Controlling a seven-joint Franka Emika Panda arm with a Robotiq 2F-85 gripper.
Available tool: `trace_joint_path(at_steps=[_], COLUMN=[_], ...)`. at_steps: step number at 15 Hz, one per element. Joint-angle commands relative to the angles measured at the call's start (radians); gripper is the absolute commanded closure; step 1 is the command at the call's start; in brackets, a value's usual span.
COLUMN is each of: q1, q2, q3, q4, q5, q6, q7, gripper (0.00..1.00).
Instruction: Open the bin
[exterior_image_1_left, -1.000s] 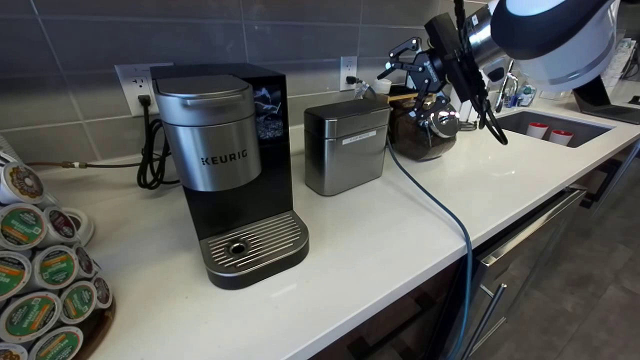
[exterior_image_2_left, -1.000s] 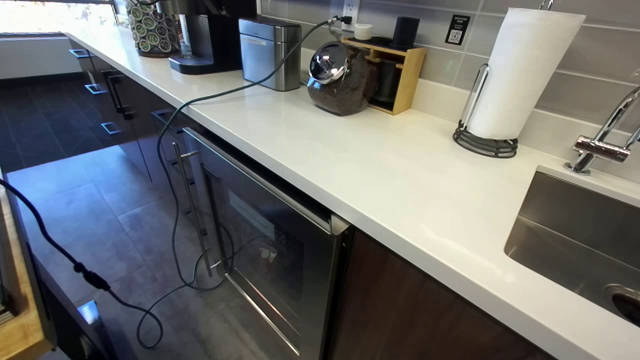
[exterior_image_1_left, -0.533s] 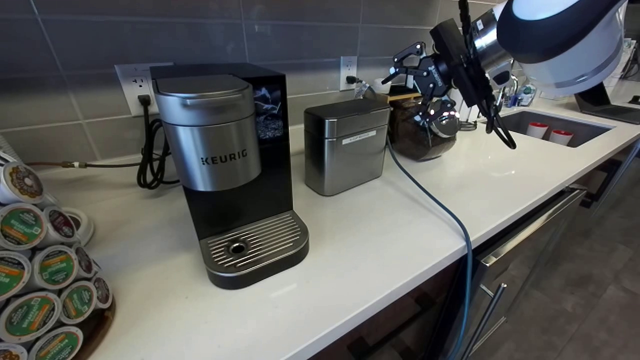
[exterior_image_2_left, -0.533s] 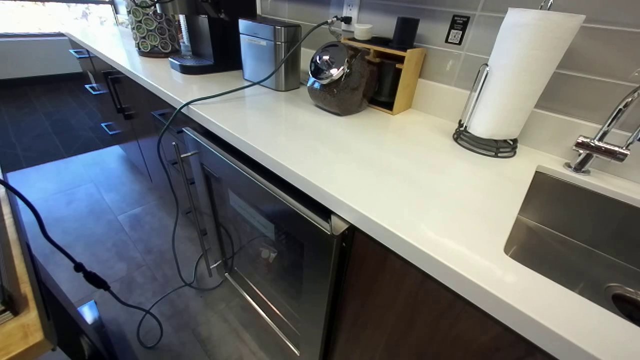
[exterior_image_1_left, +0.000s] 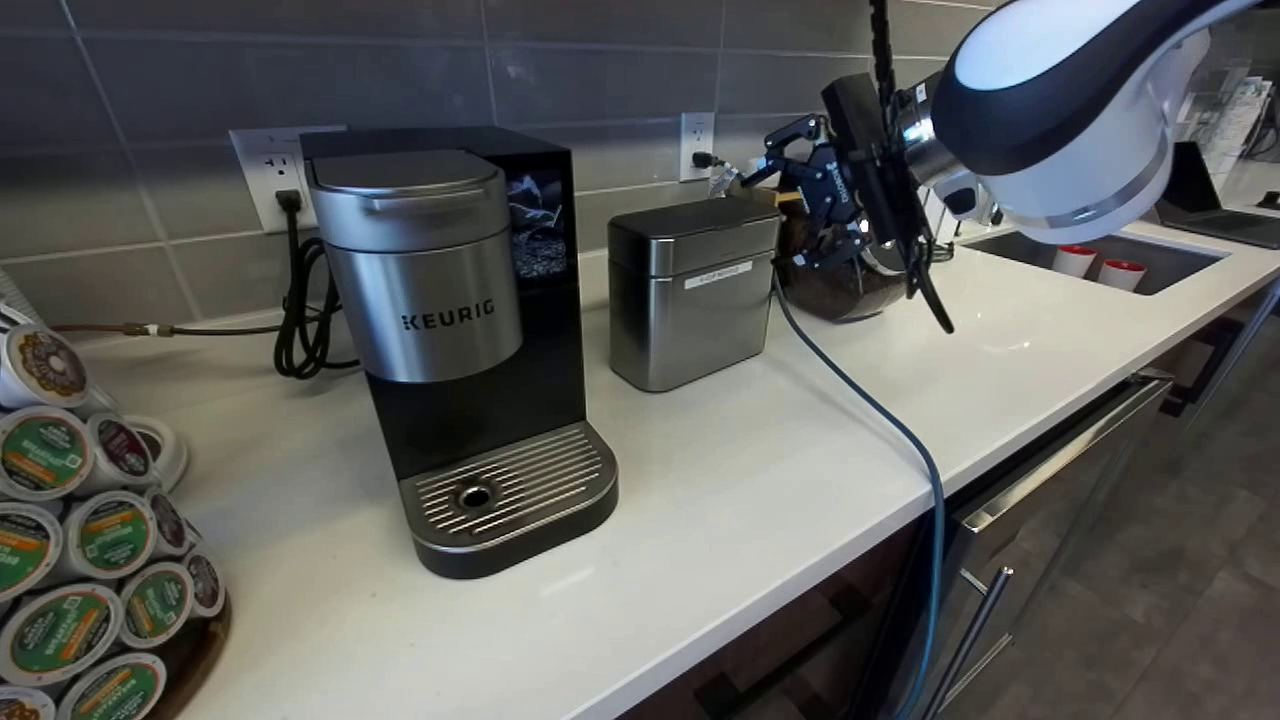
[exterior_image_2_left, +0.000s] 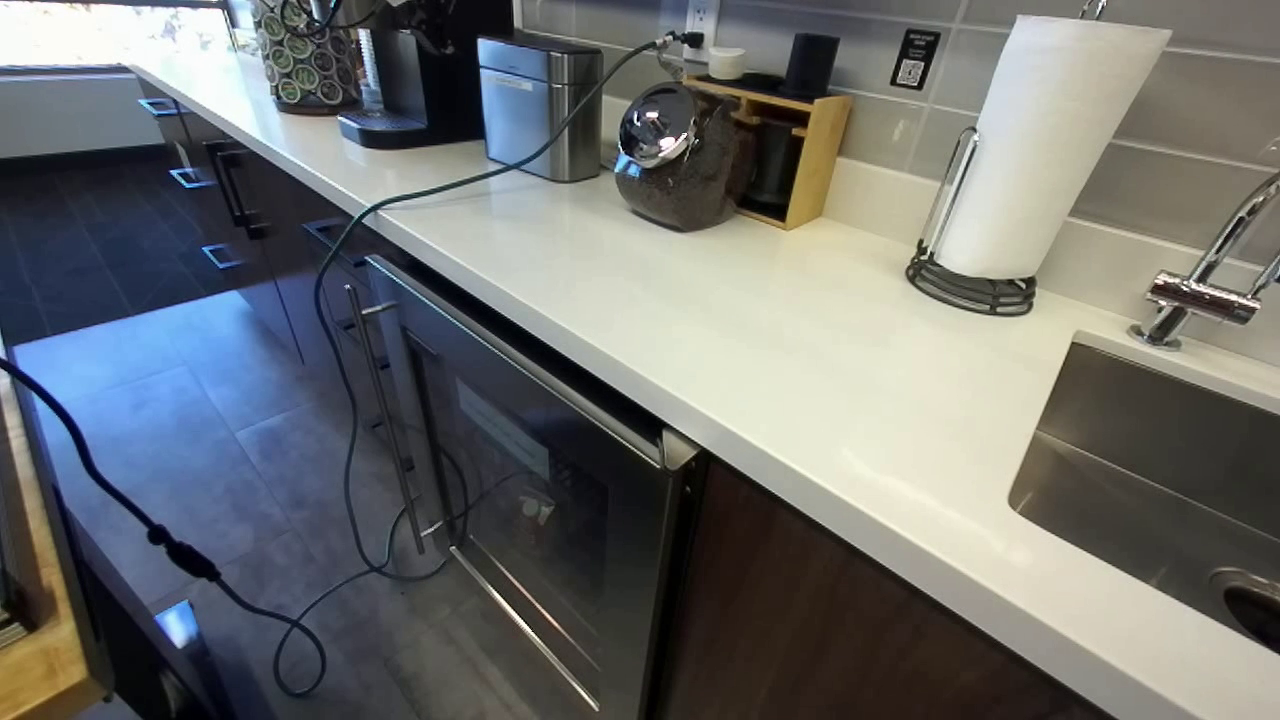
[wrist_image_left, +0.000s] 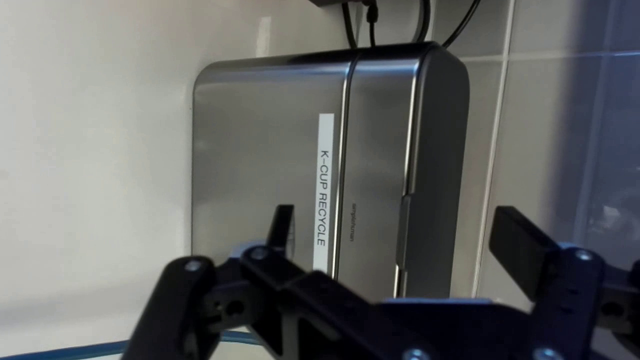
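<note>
The bin (exterior_image_1_left: 700, 320) is a small brushed-steel box with a dark flat lid, and its lid is shut. It also shows in an exterior view (exterior_image_2_left: 515, 120). In the wrist view the bin (wrist_image_left: 260, 160) lies sideways, with a "K-CUP RECYCLE" label on its front and a small notch at the lid's front edge. My gripper (exterior_image_1_left: 768, 220) is open and empty near the bin's end, at about lid height. In the wrist view the gripper (wrist_image_left: 395, 220) has one fingertip over the bin's front and one past the lid; contact cannot be told.
A Keurig coffee maker (exterior_image_1_left: 420, 290) stands beside the bin. A round dark jar (exterior_image_2_left: 680, 170) and a wooden shelf (exterior_image_2_left: 822, 160) stand on its other side. A blue cable (exterior_image_1_left: 880, 405) runs past the bin over the counter edge. The tiled wall (exterior_image_1_left: 620, 80) is behind.
After drifting slightly away from the bin, my gripper has moved down and toward it, and now overlaps the bin's end in an exterior view. The bin and its lid have not moved.
</note>
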Motion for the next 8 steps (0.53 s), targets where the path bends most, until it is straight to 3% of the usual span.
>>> trace_joint_path(at_steps=[1, 8], q1=[-0.016, 0.039], q2=[0.114, 0.194], q3=[0.037, -0.033], q4=[0.111, 0.226], q5=[-0.009, 0.003], q6=[0.090, 0.088], q7=[0.015, 0.009], gripper=[0.00, 0.00])
